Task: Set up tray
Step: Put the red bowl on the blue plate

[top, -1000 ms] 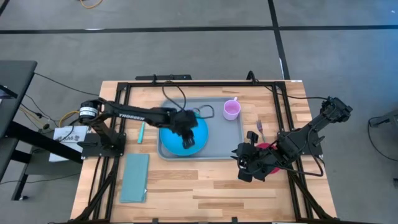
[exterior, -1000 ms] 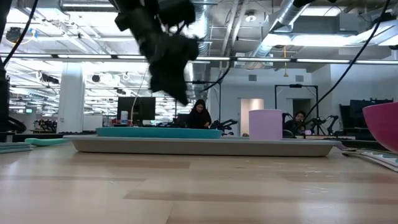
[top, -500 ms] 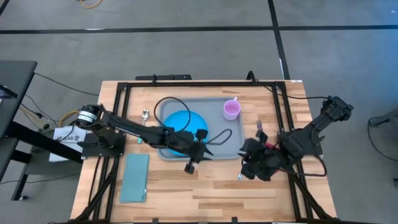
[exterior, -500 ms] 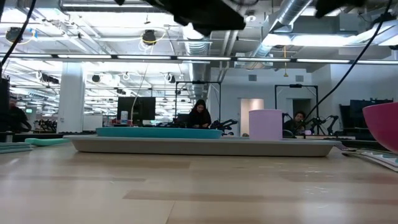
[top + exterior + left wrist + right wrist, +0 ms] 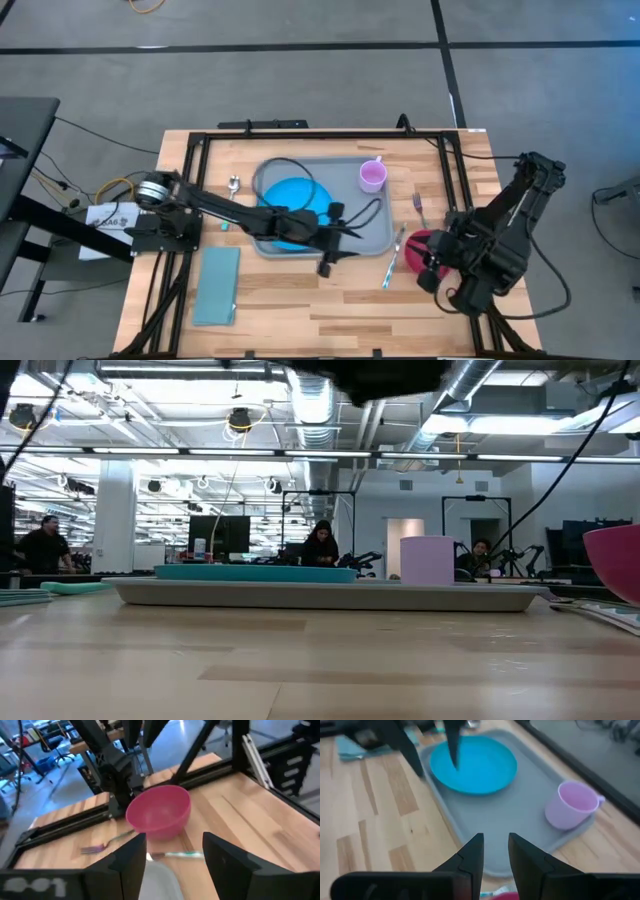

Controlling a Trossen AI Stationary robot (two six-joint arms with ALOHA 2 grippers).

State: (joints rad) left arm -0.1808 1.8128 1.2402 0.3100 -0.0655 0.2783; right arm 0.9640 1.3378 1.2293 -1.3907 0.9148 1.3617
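Tray point(image 5: 372, 232) holds blue plate point(image 5: 290, 225), pink cup point(image 5: 372, 176) — left fingers point(image 5: 131, 861) spread, empty; right fingers point(image 5: 470, 855) slightly apart, empty.

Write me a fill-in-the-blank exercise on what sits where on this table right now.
The blue plate lies on the grey ____.
The cup standing in a corner of the tray is coloured ____.
Off the tray, by the right gripper, sits a pink ____.
The left gripper has its fingers ____.

Missing words: tray; lilac; bowl; open
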